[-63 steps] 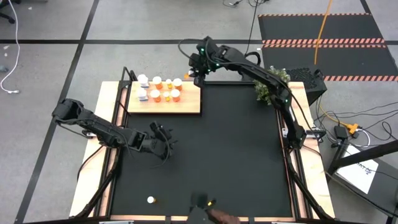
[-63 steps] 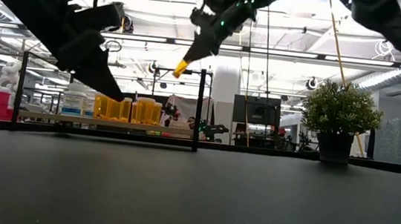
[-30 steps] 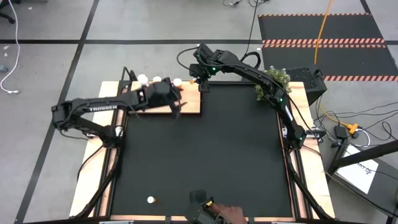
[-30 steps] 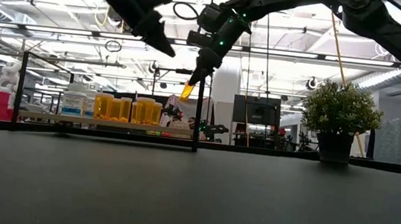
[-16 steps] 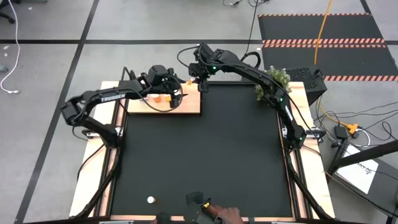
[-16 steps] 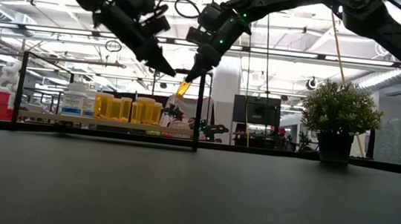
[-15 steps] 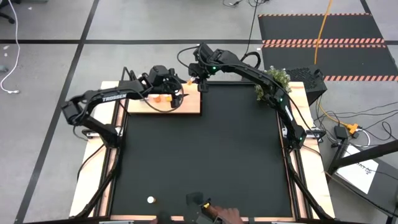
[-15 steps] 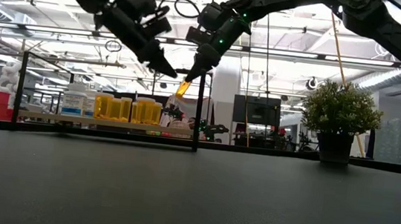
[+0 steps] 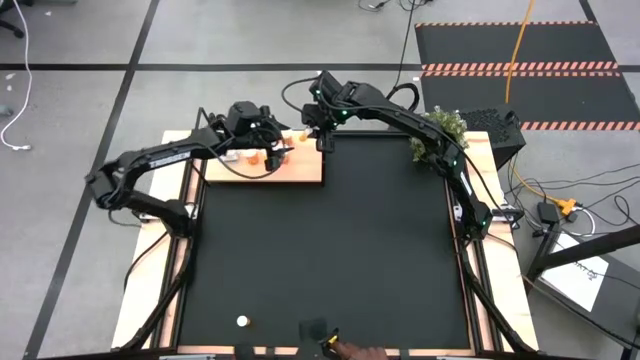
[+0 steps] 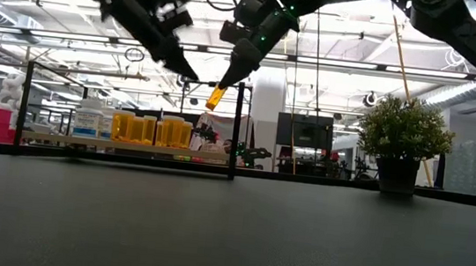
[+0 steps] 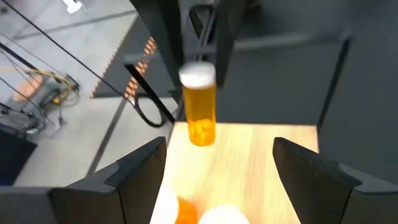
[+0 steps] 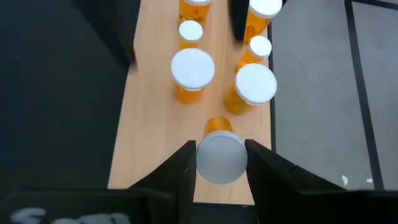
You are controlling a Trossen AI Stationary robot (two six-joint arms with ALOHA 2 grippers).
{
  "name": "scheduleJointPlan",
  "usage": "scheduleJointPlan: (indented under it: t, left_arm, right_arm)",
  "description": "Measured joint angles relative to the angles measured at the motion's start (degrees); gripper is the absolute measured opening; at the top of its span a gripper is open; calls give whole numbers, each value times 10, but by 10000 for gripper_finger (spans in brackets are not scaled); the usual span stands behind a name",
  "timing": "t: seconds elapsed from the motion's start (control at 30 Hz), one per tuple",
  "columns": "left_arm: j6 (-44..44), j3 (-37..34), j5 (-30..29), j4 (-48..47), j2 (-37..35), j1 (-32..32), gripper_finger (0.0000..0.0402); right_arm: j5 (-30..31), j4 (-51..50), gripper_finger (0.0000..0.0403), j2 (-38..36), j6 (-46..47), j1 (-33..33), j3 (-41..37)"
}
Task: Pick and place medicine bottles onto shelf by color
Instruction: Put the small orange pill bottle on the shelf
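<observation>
Orange plastic with a white cap: that small medicine bottle (image 12: pixel 219 151) is clamped in my right end effector (image 12: pixel 219 163), hanging in the air over the near end of the shelf (image 12: pixel 152 130). Ahead of it, more capped bottles (image 12: pixel 193 74) stand on the wood. My left end effector (image 11: pixel 217 177) hovers opposite, fingers spread wide and holding nothing; its arm hides most bottles from above.

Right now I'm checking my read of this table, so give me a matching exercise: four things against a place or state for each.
Things:
1. orange bottle
2. left gripper
3. potted plant
4. lone white-capped bottle

Places or states:
A. on the mat's near edge
B. open above the shelf
C. held in the right gripper
D. at the table's far right corner

Pairs: 1-C, 2-B, 3-D, 4-A
</observation>
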Motion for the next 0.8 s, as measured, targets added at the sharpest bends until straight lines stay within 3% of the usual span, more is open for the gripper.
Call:
scheduleJointPlan:
  t: [0.27,0.5,0.8]
  left_arm:
    - [-17,1,-2,-57,-69,7,296]
    - [-18,0,59,-74,-47,0,296]
    - [1,0,59,-63,-10,-2,296]
  right_arm:
    - [1,10,119,0,12,7,0]
    - [0,16,118,0,21,22,0]
    - [0,24,119,-9,34,42,0]
